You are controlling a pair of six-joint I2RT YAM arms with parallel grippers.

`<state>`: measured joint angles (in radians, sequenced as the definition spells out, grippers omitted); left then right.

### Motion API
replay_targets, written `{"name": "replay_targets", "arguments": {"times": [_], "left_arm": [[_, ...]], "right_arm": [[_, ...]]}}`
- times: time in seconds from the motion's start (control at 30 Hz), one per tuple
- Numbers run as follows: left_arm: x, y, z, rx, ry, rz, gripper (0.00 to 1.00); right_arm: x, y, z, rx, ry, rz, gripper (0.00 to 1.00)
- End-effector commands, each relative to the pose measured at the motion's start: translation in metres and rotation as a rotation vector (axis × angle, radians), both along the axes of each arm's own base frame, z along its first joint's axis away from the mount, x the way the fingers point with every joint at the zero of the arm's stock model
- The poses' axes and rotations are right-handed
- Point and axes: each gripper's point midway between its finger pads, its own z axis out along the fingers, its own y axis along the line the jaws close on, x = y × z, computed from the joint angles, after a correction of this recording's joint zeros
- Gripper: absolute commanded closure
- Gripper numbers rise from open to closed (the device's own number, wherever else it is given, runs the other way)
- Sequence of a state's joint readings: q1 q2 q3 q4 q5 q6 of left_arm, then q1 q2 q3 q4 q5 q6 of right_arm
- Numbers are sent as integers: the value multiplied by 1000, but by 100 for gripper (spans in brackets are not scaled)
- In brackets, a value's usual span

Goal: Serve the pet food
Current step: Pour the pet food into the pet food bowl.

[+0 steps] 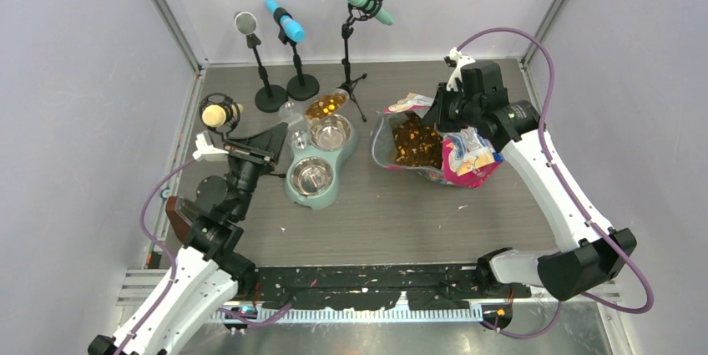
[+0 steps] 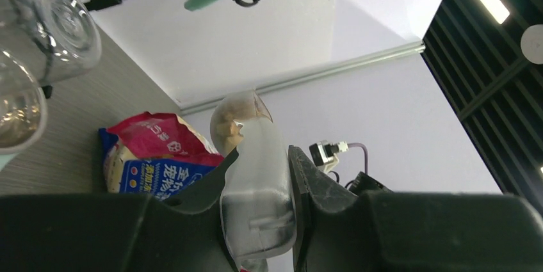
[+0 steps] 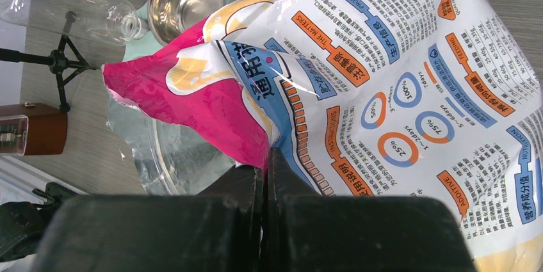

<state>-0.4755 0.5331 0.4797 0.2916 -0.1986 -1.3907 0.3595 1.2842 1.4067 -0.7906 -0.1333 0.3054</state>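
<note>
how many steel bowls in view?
2, both in the green feeder: far bowl at its back end, near bowl toward the arms. None seem hidden.

I've got the white-shelled left arm (image 1: 179,288) and white-shelled right arm (image 1: 547,181) up top, each with chunky black joint housings and a thin purple cable (image 1: 501,31) trailing off it. Wrist feeds now: the matte-black left gripper (image 2: 262,153) and matte-black right gripper (image 3: 264,166), both blocky and square-edged.

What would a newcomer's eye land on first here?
The open pink-and-blue bag, right of centre, its rim pinched by the right gripper, brown kibble showing inside. Then the clear scoop of kibble, held by the left gripper at the far end of the mint-green feeder.
</note>
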Motion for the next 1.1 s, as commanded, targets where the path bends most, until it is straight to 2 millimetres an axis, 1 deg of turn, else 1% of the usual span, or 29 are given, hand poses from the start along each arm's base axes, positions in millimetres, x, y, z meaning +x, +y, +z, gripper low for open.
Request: {"name": "replay_targets", "arguments": {"times": [0.0,0.17,0.33,0.43,0.67,0.83,1.07], "left_arm": [[-1,27,20,21,-31,126,100],[6,29,9,45,2,144,100],[10,21,3,113,11,123,100],[12,19,-5,152,37,118,100],[22,19,-26,174,97,139,100],[24,19,-37,173,121,141,100],[27,25,-54,188,163,175,100]], "right_arm": [[0,10,71,119,-184,25,95],[-1,10,70,120,-180,26,95],[-2,10,70,120,-181,24,95],[-2,9,71,119,-183,23,95],[-1,7,69,116,-181,10,95],[0,4,70,109,-183,-1,95],[2,-1,70,99,-185,-24,95]]}}
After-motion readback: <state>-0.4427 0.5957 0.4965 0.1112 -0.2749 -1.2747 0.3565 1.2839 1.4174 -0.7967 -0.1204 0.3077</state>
